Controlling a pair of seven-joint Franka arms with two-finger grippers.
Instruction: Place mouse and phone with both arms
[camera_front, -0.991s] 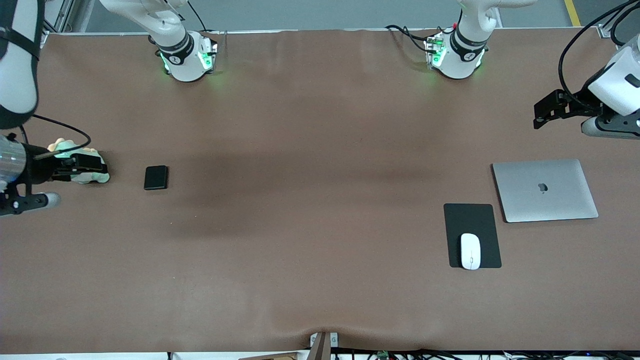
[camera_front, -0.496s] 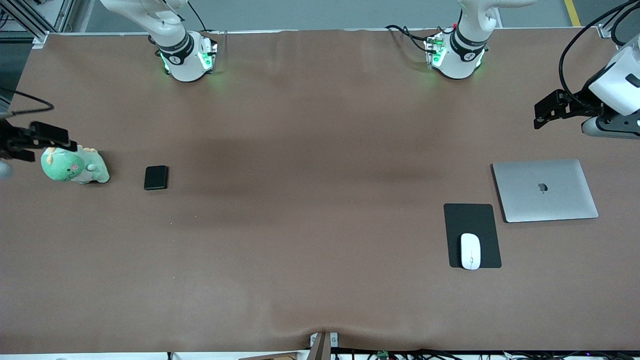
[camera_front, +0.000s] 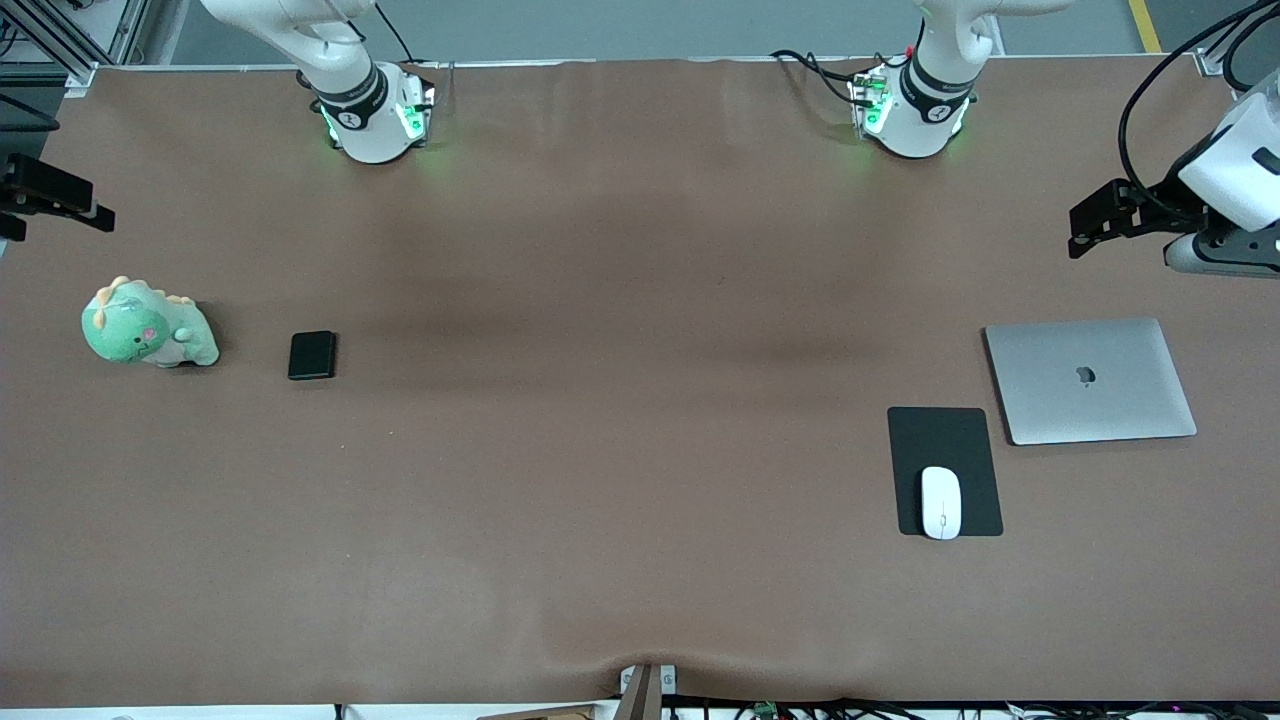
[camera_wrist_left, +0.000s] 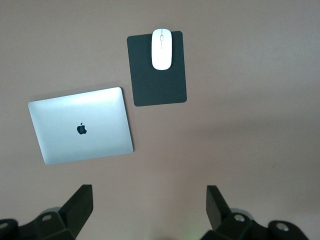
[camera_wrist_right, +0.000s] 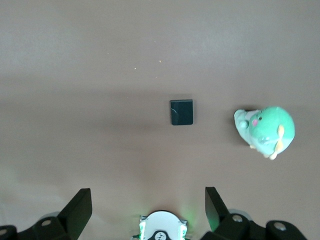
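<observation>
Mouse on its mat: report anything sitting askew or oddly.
The mouse sits low on the black mat, its end overhanging the mat's edge nearest the front camera. It lies straight otherwise; nothing looks damaged.

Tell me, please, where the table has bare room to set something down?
The widest bare stretch lies between the phone and the mouse pad. The strip nearest the front camera is bare too. It is crowded at the left arm's end, where the laptop, pad and mouse cluster; the green plush toy sits beside the phone.

Lying on the table (camera_front: 620, 500): one mouse (camera_front: 940, 502), one phone (camera_front: 312, 355), one mat (camera_front: 940, 440), one laptop (camera_front: 1090, 380), one toy (camera_front: 145, 330); two arms (camera_front: 345, 80) standing.
</observation>
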